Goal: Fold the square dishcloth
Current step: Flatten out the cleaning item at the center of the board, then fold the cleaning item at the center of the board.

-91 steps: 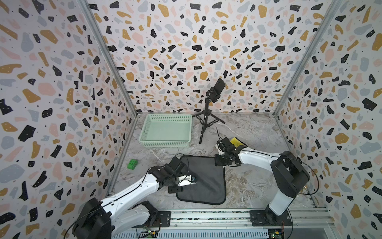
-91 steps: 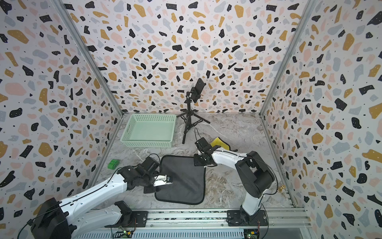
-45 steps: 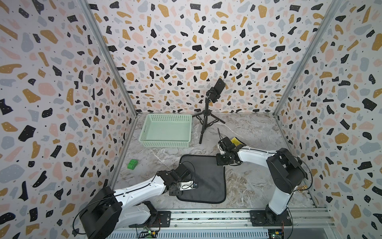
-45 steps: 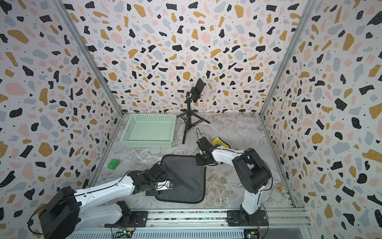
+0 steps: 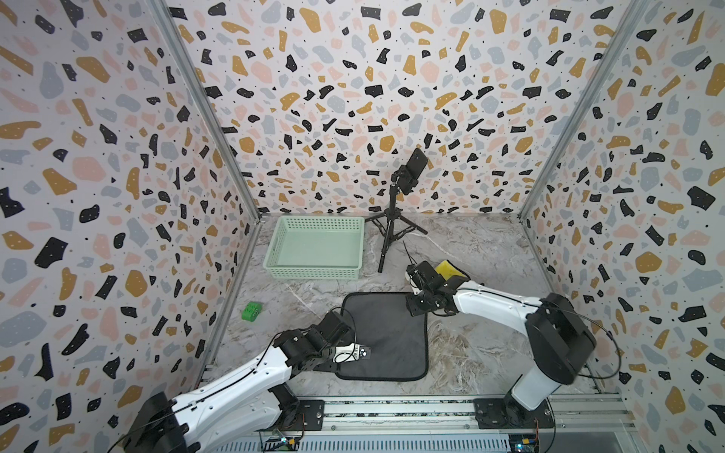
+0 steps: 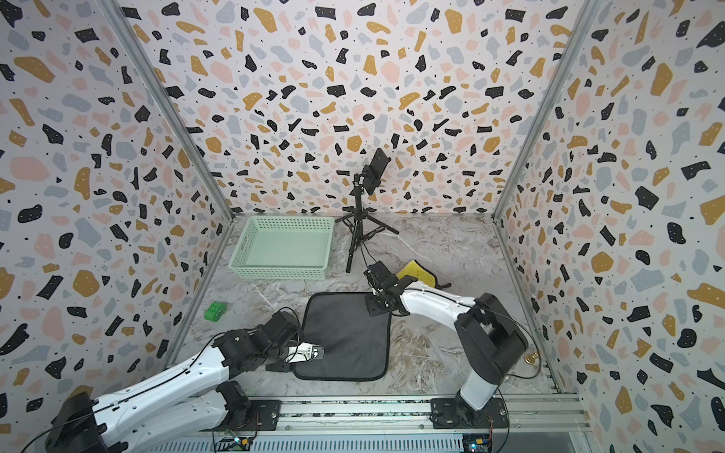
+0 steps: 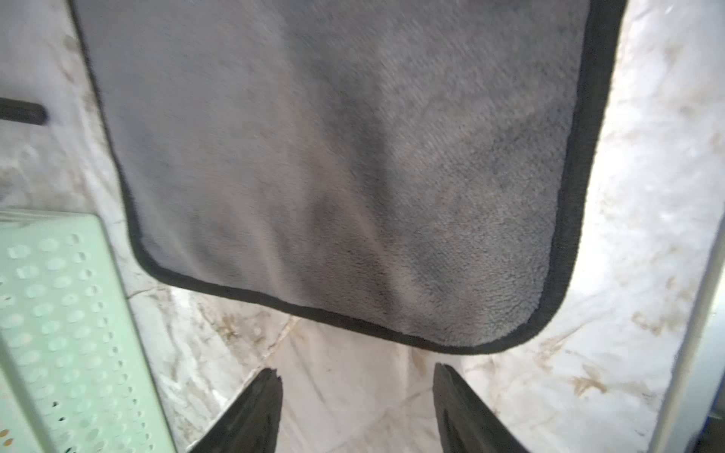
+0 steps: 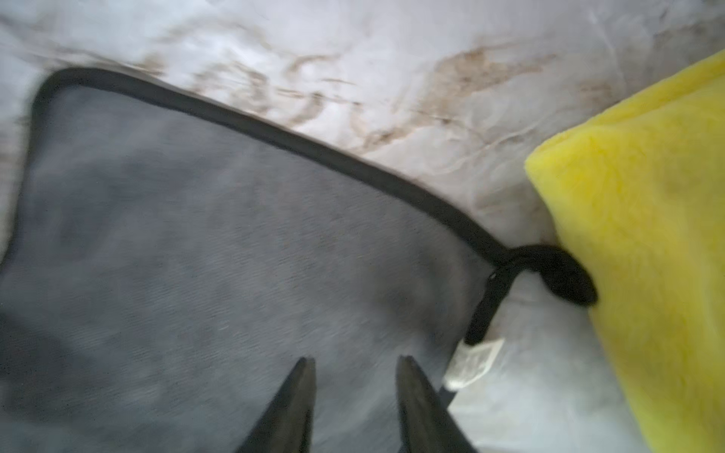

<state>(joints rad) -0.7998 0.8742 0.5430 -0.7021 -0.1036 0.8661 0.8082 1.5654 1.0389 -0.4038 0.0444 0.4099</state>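
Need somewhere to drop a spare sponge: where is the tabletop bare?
Bare marble: back right, between tripod and right wall; front right, between dishcloth and right arm's base. Crowded: the dishcloth's far right corner, where right gripper and yellow cloth sit close, and front left under the left arm.

The dishcloth (image 5: 386,337) (image 6: 347,337) is a plush, dark grey square with a narrow black binding round its edge and rounded corners. In both top views it lies spread out flat on the marbled counter (image 5: 482,353), towards the front and about midway across, its sides nearly square to the counter's front edge. Close up in the left wrist view, the dishcloth (image 7: 333,157) has a soft pile with a few faint ripples running in from one edge. At its far right corner a black hanging loop (image 8: 549,270) curls out onto the counter, and a small white label (image 8: 474,362) sticks out just beside the loop.
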